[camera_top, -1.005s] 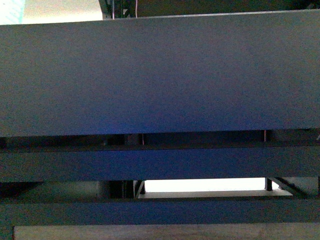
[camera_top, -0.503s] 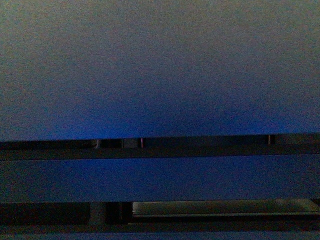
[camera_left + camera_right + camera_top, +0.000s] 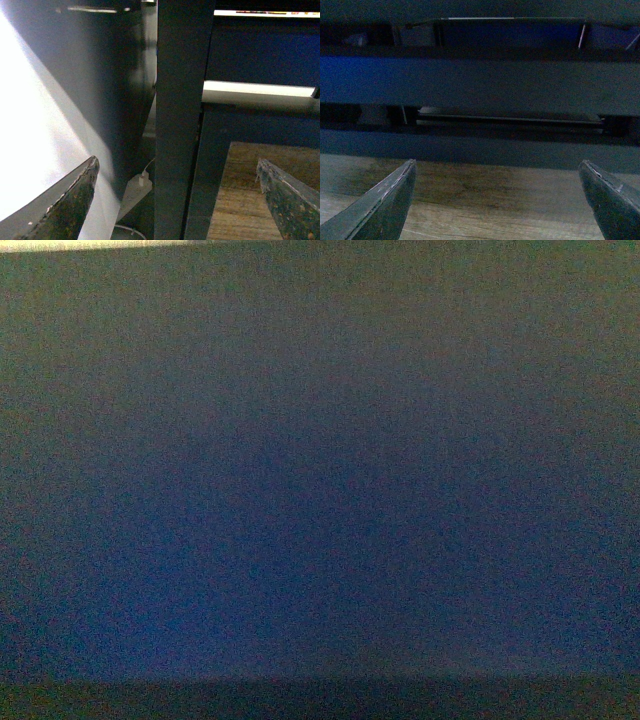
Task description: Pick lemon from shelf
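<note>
The lemon shows in no view. The front view is dark. Of the shelf, the left wrist view shows a black metal upright [image 3: 180, 120] close ahead and a wood-grain panel [image 3: 250, 200] beside it. My left gripper [image 3: 176, 165] is open, with the upright in line between its fingers [image 3: 75, 200] and nothing held. In the right wrist view, dark horizontal shelf rails [image 3: 480, 80] run across above a wood-grain surface [image 3: 495, 200]. My right gripper [image 3: 497, 165] is open and empty over that wood grain.
A white power strip [image 3: 137, 185] with a cable lies low behind the upright. A bright pale panel [image 3: 35, 150] fills one side of the left wrist view. A lit strip [image 3: 255, 88] shows between dark shelf members.
In the front view the dark flat panel has grown to fill the whole frame. The rails and bright gap below it have slid down out of sight.
</note>
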Controlling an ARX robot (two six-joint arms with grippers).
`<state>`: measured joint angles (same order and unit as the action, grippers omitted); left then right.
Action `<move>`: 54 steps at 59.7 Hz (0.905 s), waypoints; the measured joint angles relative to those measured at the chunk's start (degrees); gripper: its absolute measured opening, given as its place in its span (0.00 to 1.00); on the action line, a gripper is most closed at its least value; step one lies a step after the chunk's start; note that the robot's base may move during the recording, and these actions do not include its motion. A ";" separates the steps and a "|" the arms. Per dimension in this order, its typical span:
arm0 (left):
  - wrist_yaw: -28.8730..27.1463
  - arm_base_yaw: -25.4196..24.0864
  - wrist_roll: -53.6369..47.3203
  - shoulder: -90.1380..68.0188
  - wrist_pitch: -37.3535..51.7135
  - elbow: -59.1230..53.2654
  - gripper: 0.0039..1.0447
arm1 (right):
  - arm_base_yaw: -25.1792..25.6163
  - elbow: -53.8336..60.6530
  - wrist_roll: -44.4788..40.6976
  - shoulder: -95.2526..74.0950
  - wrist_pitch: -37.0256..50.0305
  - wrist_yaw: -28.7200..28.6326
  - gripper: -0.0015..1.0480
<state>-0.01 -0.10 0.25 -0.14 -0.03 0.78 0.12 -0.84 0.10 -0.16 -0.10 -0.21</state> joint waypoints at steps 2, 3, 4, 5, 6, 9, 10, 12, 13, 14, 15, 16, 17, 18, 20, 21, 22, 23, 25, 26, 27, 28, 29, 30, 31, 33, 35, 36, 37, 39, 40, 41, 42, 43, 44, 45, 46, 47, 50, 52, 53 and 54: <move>0.04 0.00 -0.02 0.00 0.00 0.00 0.92 | -0.02 0.00 0.02 0.00 0.00 0.02 0.93; 0.02 0.00 -0.02 0.00 0.00 0.00 0.92 | 0.00 0.00 0.02 0.00 0.00 0.02 0.93; 0.04 0.00 0.00 0.00 0.00 0.00 0.92 | -0.02 0.00 0.02 0.00 0.00 0.02 0.93; 0.04 0.00 -0.04 0.00 0.00 0.00 0.92 | -0.02 0.00 0.02 0.00 0.00 0.02 0.93; 0.02 0.00 -0.02 0.00 0.00 0.00 0.92 | -0.02 0.00 0.02 0.00 0.00 0.02 0.93; 0.02 0.00 -0.02 0.00 0.02 0.00 0.92 | 0.00 0.00 0.02 0.00 0.00 0.02 0.93; 0.00 0.00 -0.02 0.00 0.00 0.00 0.92 | -0.02 0.00 0.02 0.00 0.00 0.04 0.93; 0.07 0.00 -0.02 0.00 0.00 0.00 0.92 | 0.00 0.00 0.02 0.00 0.00 0.02 0.93; -0.02 0.00 0.00 0.00 0.00 0.00 0.92 | 0.00 0.00 0.00 0.00 0.00 0.02 0.93; 0.04 0.00 -0.02 0.00 0.02 0.00 0.92 | 0.00 0.00 0.02 0.00 0.00 0.02 0.93; 0.00 0.00 -0.02 0.00 0.02 0.00 0.92 | 0.00 0.00 0.02 0.00 0.00 0.02 0.93; 0.02 0.00 -0.02 0.00 0.02 0.00 0.92 | 0.00 0.00 0.00 0.00 0.00 -0.02 0.93; 0.00 0.00 -0.02 0.00 0.02 0.00 0.92 | -0.02 0.00 0.02 0.00 0.00 0.00 0.93; 0.02 0.00 -0.02 0.00 0.02 0.00 0.92 | 0.00 0.00 0.72 0.00 -0.04 0.02 0.93; 0.00 0.00 0.02 0.00 0.00 0.00 0.92 | 0.00 0.00 0.68 -0.13 -0.46 -0.04 0.93; 0.00 0.00 -0.02 0.00 0.02 0.00 0.92 | -0.02 0.00 0.76 -0.17 -0.66 -0.13 0.93; -0.04 0.00 -0.04 0.00 0.00 0.00 0.92 | -0.04 0.00 0.79 -0.31 -0.85 -0.15 0.93; 0.04 0.00 -0.02 0.00 0.00 0.00 0.92 | -0.04 0.00 0.79 -0.52 -1.03 -0.22 0.93; 0.02 0.00 -0.04 0.00 0.02 0.00 0.92 | -0.04 0.00 0.90 -0.61 -1.29 -0.11 0.93; 0.00 0.00 -0.02 0.00 0.02 0.00 0.92 | -0.04 0.00 0.92 -0.70 -1.44 -0.26 0.93; 0.02 0.00 -0.02 0.00 0.02 0.00 0.92 | -0.04 0.00 0.92 -0.76 -1.53 -0.31 0.93; 0.09 0.00 -0.02 0.00 0.00 0.00 0.92 | -0.04 0.00 0.94 -1.18 -1.70 -0.24 0.93; 0.04 0.00 -0.02 0.00 0.00 0.00 0.92 | -0.04 0.00 0.96 -1.53 -1.84 -0.22 0.93; 0.04 0.00 -0.02 0.00 0.02 0.00 0.92 | -0.07 0.00 0.98 -1.77 -1.99 -0.24 0.93; 0.04 0.00 -0.04 0.00 0.02 0.00 0.92 | -0.04 0.00 1.18 -2.03 -2.38 -0.24 0.93; 0.00 0.00 0.00 0.00 0.00 0.00 0.92 | -0.04 0.00 1.22 -2.36 -2.91 -0.24 0.93; 0.00 0.00 -0.02 0.00 0.02 0.00 0.92 | -0.07 0.00 1.38 -2.73 -3.30 -0.26 0.93; 0.02 0.00 -0.02 0.00 0.02 0.00 0.92 | -0.07 0.00 1.40 -2.95 -3.50 -0.26 0.93; 0.00 0.00 0.00 0.00 0.00 0.00 0.92 | -0.07 0.00 1.44 -3.10 -3.69 -0.26 0.93; 0.04 0.00 -0.02 0.00 0.02 0.00 0.92 | -0.11 0.00 1.53 -3.50 -3.96 -0.31 0.93; 0.00 0.00 -0.02 0.00 0.02 0.00 0.92 | -0.11 0.00 1.55 -3.67 -4.09 -0.28 0.93; 0.00 0.00 -0.04 0.00 0.02 0.00 0.92 | -0.15 0.00 1.66 -3.80 -4.24 -0.28 0.93; 0.02 0.00 0.00 0.00 0.00 0.00 0.92 | -0.17 0.00 1.70 -3.96 -4.37 -0.31 0.93; 0.00 0.00 -0.02 0.00 0.00 0.00 0.92 | -0.17 0.00 1.73 -4.11 -4.48 -0.33 0.93; 0.04 0.00 -0.02 0.00 0.02 0.00 0.92 | -0.20 0.00 1.86 -4.31 -4.70 -0.31 0.93; 0.00 0.00 -0.04 0.00 0.00 0.00 0.92 | -0.20 0.00 1.90 -4.42 -4.79 -0.31 0.93; 0.07 0.00 -0.02 0.00 0.00 0.00 0.92 | -0.20 0.00 1.90 -4.55 -4.90 -0.31 0.93; 0.00 0.00 -0.02 0.00 0.00 0.00 0.92 | -0.20 0.00 1.92 -4.66 -5.03 -0.31 0.93; -0.02 0.00 0.00 0.00 0.00 0.00 0.92 | -0.20 0.00 6.27 -4.87 -5.44 -0.42 0.93; 0.00 0.00 -0.02 0.00 0.00 0.00 0.92 | -0.17 0.00 8.55 -5.01 -5.62 -0.42 0.93; 0.04 0.00 -0.02 0.00 0.02 0.00 0.92 | -0.17 0.00 8.44 -5.07 -5.62 0.13 0.93; 0.00 0.00 -0.04 0.02 0.02 0.00 0.92 | -0.13 0.00 8.28 -4.90 -5.51 0.09 0.93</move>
<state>-0.01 -0.10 0.21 -0.12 -0.01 0.78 -0.01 -0.84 8.38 -5.06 -5.61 -0.12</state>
